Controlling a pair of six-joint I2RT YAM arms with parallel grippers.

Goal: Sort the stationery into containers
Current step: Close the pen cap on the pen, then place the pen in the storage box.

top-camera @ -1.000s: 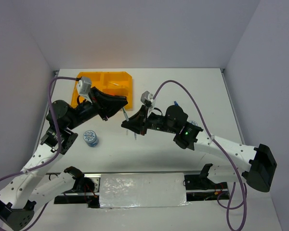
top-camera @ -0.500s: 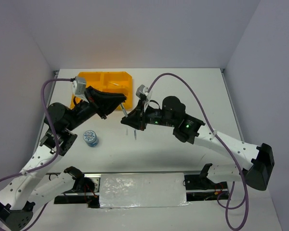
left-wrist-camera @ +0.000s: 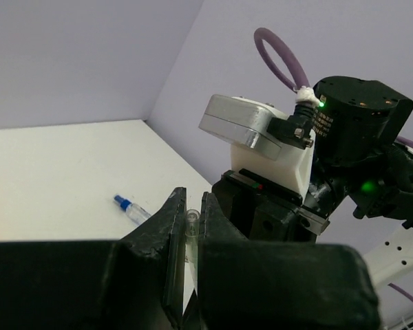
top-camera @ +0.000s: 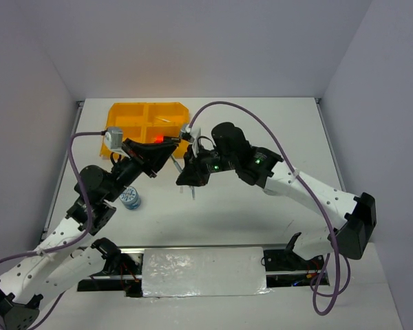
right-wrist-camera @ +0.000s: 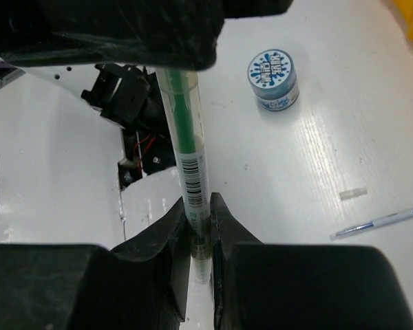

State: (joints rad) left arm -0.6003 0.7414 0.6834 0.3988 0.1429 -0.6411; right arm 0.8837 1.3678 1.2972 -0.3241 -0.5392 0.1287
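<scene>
While L gripper point(left-wrist-camera: 191, 207) & R gripper point(right-wrist-camera: 198, 207) both pinch one pen point(right-wrist-camera: 191, 155) mid-air, roll point(right-wrist-camera: 272, 77), bottle point(left-wrist-camera: 132, 211), 2nd pen point(right-wrist-camera: 378, 223) lie outside tray point(top-camera: 117, 110).

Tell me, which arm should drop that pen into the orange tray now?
Left. Both the left fingers and the right fingers grip the pen, but the tray lies on the left side, just beyond the left fingers, so that carry looks shorter.
</scene>
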